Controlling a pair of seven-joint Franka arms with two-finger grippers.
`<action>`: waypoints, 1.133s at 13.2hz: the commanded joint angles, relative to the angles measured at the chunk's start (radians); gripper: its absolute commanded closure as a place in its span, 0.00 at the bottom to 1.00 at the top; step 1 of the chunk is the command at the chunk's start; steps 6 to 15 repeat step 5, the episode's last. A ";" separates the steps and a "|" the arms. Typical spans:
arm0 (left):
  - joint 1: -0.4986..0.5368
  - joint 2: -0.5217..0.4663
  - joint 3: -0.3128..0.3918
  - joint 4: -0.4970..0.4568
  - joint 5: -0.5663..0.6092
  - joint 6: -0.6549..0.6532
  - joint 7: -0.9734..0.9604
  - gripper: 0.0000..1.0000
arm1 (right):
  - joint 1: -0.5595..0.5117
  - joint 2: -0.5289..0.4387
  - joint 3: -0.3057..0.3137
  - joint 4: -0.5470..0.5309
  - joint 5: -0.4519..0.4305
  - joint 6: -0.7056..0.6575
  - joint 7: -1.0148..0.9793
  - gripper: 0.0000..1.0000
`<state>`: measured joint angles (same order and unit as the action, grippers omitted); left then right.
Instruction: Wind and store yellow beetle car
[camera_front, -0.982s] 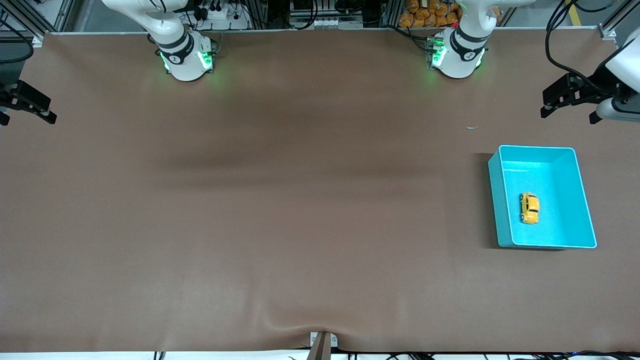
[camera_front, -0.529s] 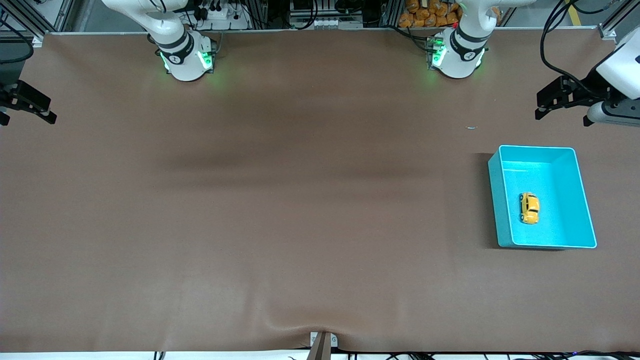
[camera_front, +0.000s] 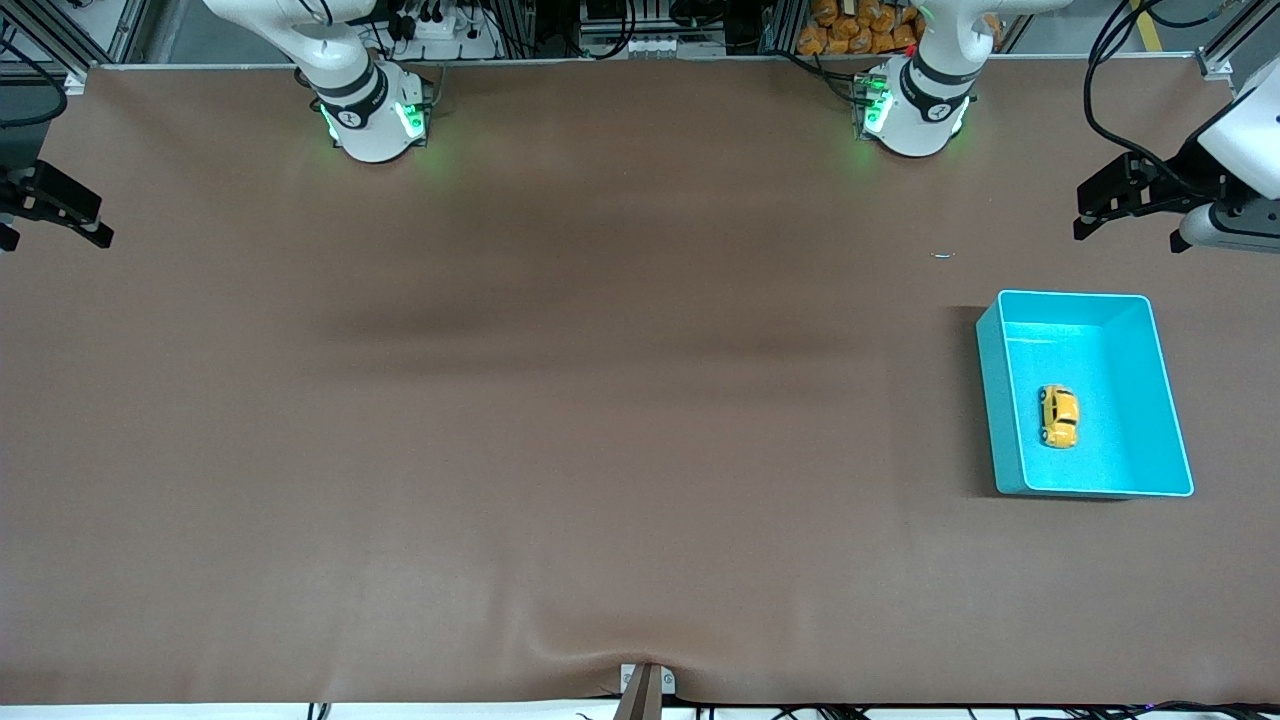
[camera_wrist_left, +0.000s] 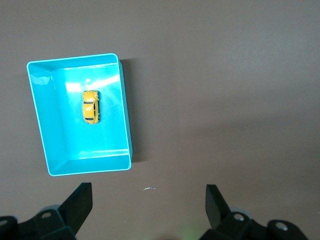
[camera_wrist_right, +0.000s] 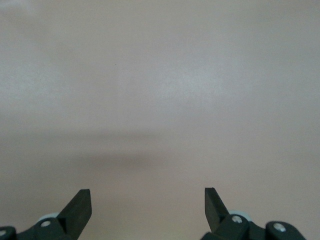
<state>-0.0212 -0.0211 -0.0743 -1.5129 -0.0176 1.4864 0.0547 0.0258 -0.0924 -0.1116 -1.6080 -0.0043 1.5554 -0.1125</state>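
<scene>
A: Where's the yellow beetle car (camera_front: 1059, 416) rn?

B: Inside the teal bin (camera_front: 1166, 400), on its floor, roughly mid-bin, wheels down. Not touching any wall afaict. Bin sits on the brown table (camera_front: 560, 400) toward the left arm's end.

A: Anything gripping it?

B: No. Left gripper (camera_front: 1128, 212) is up in the air over the table edge at the left arm's end, well apart from the bin, fingers spread wide w/ nothing between them. Left wrist view looks straight down: bin and car both in sight past the finger tips (camera_wrist_left: 80, 202).

A: And the right one?

B: Right gripper (camera_front: 55, 220) hangs over the table edge at the right arm's end, fingers (camera_wrist_right: 80, 205) spread too, holding nothing. Its wrist cam shows only bare tabletop.

A: Other stuff on the table?

B: A tiny pale speck (camera_front: 943, 255) btw the left arm's base and the bin, can't tell what it is
</scene>
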 joint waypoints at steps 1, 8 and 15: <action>0.007 0.009 -0.001 0.020 -0.002 -0.017 0.001 0.00 | -0.014 -0.003 0.010 0.008 -0.011 -0.008 -0.012 0.00; 0.009 0.009 0.002 0.020 -0.002 -0.015 0.001 0.00 | -0.014 -0.003 0.010 0.008 -0.011 -0.008 -0.012 0.00; 0.009 0.009 0.002 0.020 -0.002 -0.015 0.001 0.00 | -0.014 -0.003 0.010 0.008 -0.011 -0.008 -0.012 0.00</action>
